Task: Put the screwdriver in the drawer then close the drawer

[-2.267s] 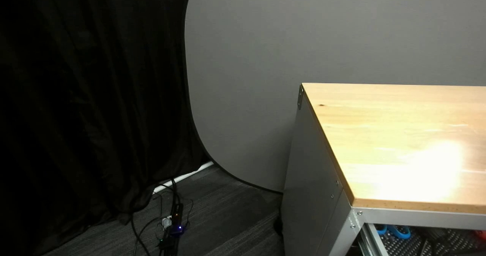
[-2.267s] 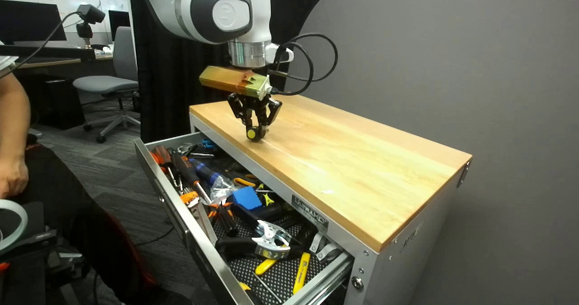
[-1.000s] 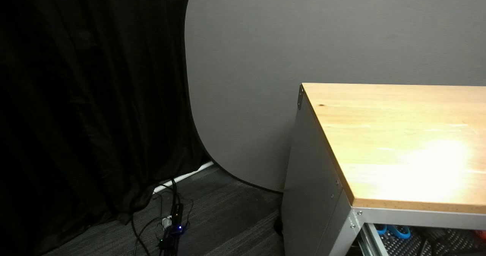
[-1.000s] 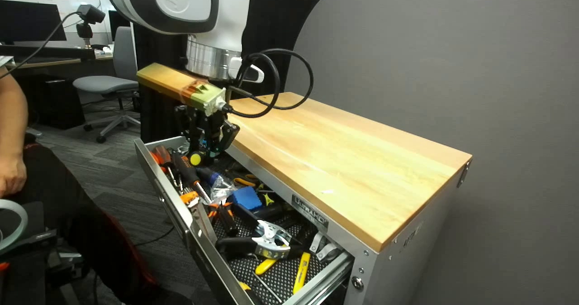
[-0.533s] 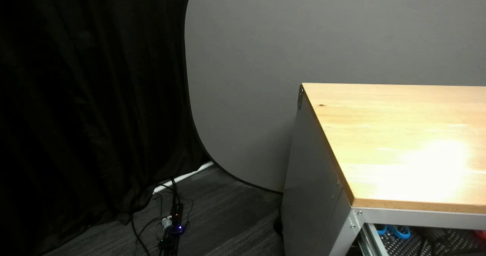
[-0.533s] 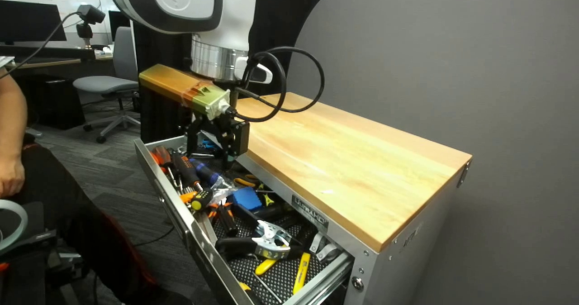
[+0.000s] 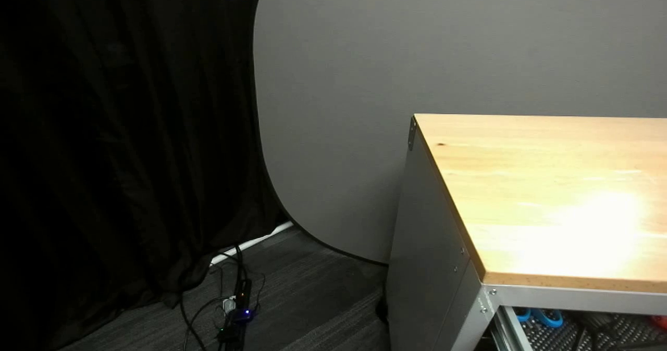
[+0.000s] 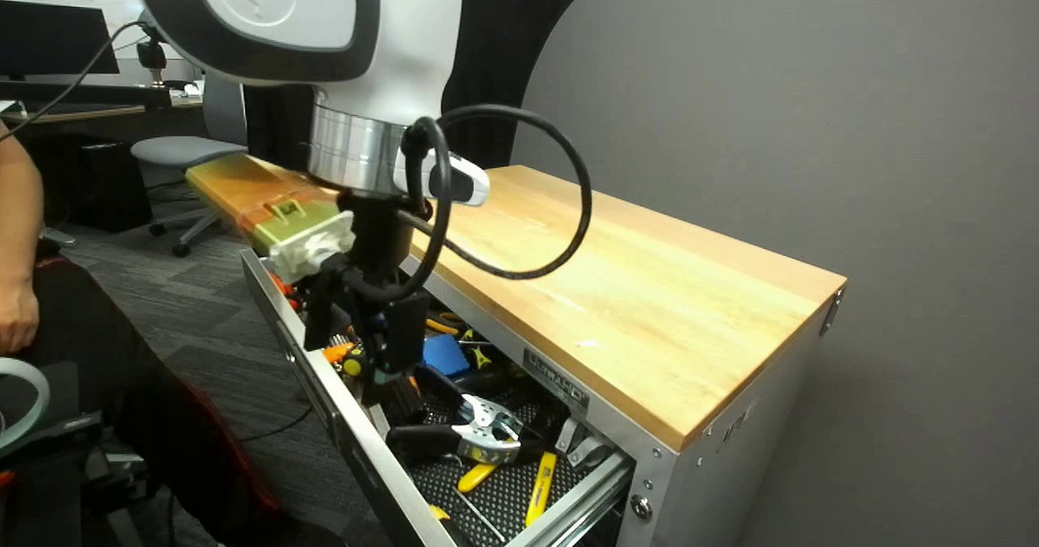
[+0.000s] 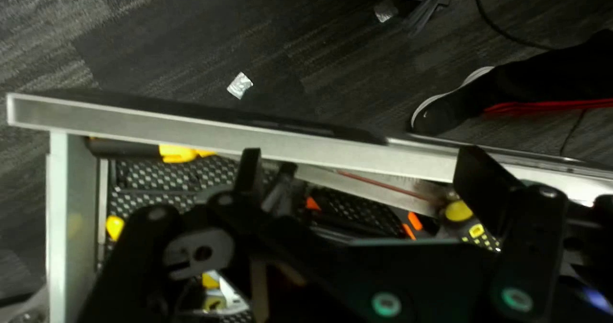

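While the gripper (image 9: 361, 169) hangs over the open drawer (image 9: 143, 129), fingers (image 9: 481, 184) spread wide, I see the yellow-capped screwdriver (image 9: 459, 211) inside, below it, near one finger.

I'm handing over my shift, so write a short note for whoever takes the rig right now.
Gripper: open, over the pulled-out drawer, nothing visibly held.
Yellow-capped screwdriver: in the drawer near its front, mostly hidden from view.
Done: screwdriver in the drawer.
Left: close the drawer; I'd probably raise the gripper clear first.
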